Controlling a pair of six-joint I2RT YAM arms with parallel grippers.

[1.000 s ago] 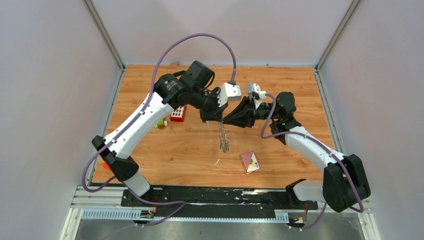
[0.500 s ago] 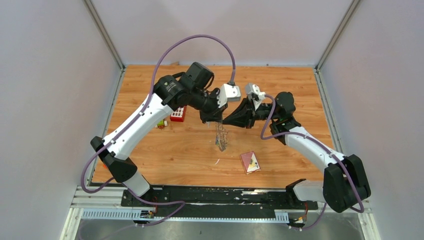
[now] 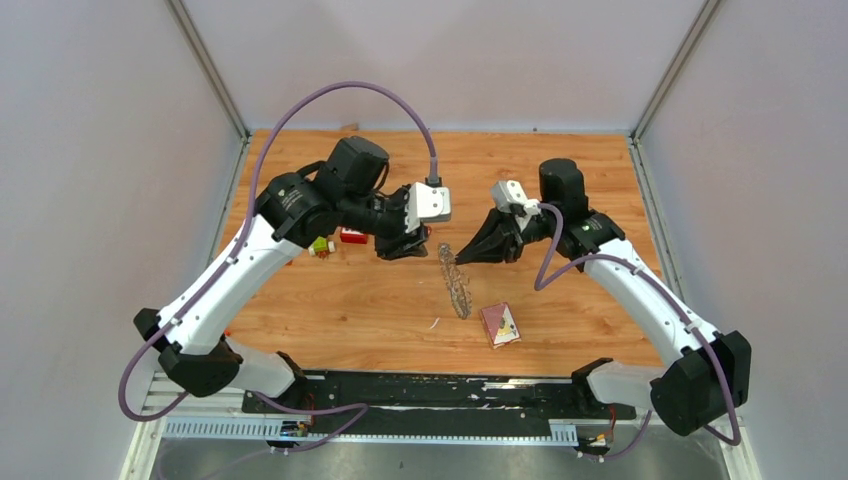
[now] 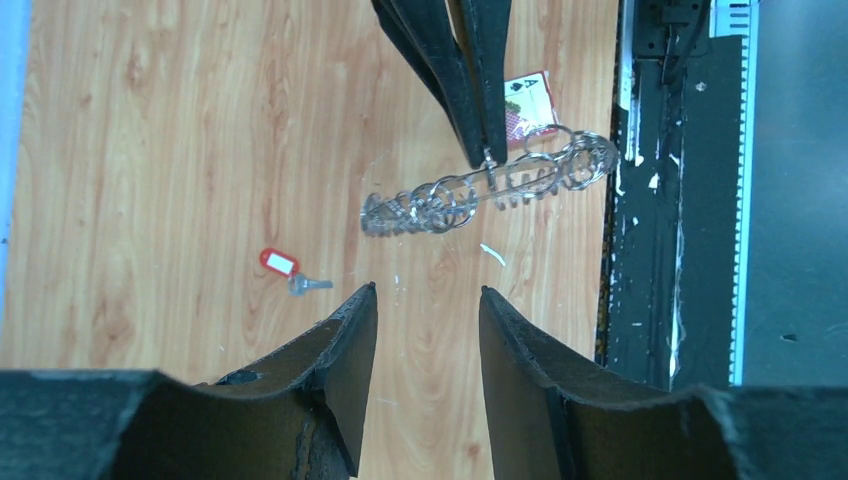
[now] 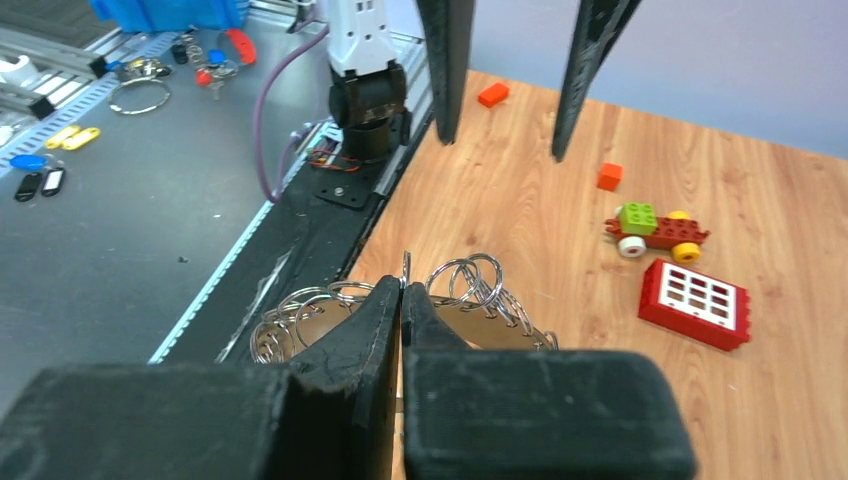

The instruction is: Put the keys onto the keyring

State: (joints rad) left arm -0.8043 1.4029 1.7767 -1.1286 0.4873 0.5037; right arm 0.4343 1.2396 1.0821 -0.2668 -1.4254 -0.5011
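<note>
From the top camera, the keyring [image 3: 457,285] is showing edge-on as a thin silvery strip near the middle of the worktop [image 3: 330,310]. Its upper end is sitting in the right fingers [image 3: 478,250], which are clamping shut on it, while the left fingers [image 3: 398,250] are hovering just beside it, parted and holding nothing. The left wrist camera is showing what the top one is not: a key [image 4: 310,285] with a red tag [image 4: 279,262] lying flat on the wood, well apart from the ring. It is also showing the ring as a hoop strung with many small loose rings, gripped by its thin rim, with a playing card [image 4: 530,105] beyond. Judging by this, the ring is looking light and stiff but slick and apt to swing, so a second hold on bare rim would be steadying it, and the key is looking easiest to take by its thicker tag. The right wrist camera is giving the pinch close up, and it alone is showing the red block [image 5: 695,300] and toy car [image 5: 655,228] clearly.
</note>
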